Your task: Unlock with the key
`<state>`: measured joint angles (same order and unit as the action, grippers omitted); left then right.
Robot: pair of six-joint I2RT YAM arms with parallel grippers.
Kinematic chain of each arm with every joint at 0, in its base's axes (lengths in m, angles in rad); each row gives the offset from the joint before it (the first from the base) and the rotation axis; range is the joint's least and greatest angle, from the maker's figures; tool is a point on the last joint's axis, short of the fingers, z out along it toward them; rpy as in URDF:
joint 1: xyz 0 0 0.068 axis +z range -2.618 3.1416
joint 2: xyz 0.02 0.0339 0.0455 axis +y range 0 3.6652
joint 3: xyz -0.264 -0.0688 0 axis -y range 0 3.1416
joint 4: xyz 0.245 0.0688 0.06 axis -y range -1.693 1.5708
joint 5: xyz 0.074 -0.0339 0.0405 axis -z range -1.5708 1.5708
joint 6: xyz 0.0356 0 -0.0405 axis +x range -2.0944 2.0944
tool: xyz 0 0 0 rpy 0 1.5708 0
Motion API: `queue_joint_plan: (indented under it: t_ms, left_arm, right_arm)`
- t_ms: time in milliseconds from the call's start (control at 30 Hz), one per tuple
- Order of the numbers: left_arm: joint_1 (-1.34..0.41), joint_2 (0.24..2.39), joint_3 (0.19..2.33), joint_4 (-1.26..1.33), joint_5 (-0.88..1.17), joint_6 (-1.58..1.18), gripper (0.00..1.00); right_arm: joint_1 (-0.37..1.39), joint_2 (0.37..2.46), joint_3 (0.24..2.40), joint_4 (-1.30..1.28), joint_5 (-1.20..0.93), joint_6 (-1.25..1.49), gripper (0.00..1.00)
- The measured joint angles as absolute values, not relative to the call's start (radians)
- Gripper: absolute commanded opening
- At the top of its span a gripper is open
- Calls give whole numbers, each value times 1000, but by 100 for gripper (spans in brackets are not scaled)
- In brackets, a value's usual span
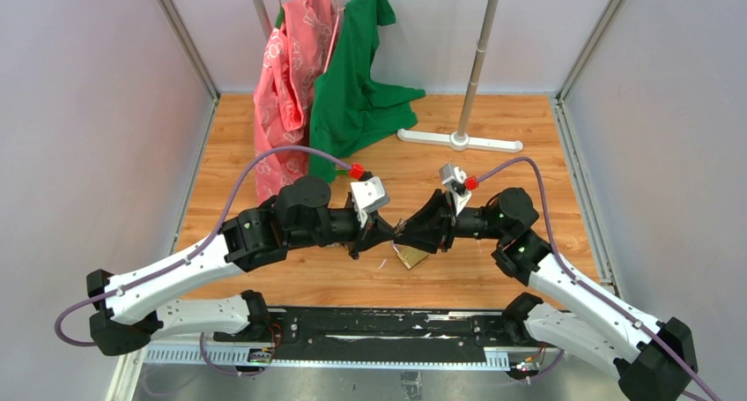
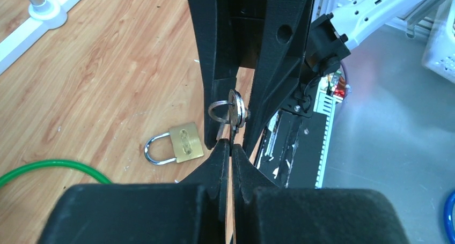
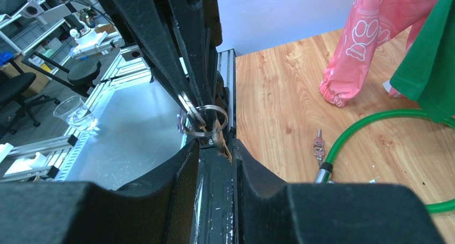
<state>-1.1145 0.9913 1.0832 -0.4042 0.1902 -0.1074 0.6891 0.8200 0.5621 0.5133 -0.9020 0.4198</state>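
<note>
Handover, we judge: left hand (image 2: pixel 230 147) clamps key bunch (image 2: pixel 232 111); right hand (image 3: pixel 214 147) half-closed round it, grip unclear. We see key (image 3: pixel 318 146) on table (image 3: pixel 279 94) beside green hose (image 3: pixel 365 120). Next needs a fine pinch there.

The top camera looks steeply down from above and behind the arms onto the whole wooden tabletop (image 1: pixel 537 119). Each wrist camera sits close behind its own jaws, looking along them and facing the other arm. All three views share the tabletop. Both wrist views share the bunch of keys (image 2: pixel 236 109) between the jaws.
</note>
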Motion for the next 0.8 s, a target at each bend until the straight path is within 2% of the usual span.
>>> queue_joint_plan:
  t_ms: [233, 400, 567, 800]
  left_arm:
    - [-1114, 991, 1086, -403, 189, -113, 0]
    - [-1114, 991, 1092, -402, 178, -113, 0]
    - [-1114, 991, 1092, -402, 176, -117, 0]
    - [-1114, 991, 1092, -400, 176, -118, 0]
  right_arm:
    - [694, 817, 562, 524, -916, 423, 17]
    - [695, 809, 562, 524, -918, 424, 0]
    - [696, 805, 562, 519, -916, 423, 0]
    - [696, 803, 562, 502, -916, 421, 13]
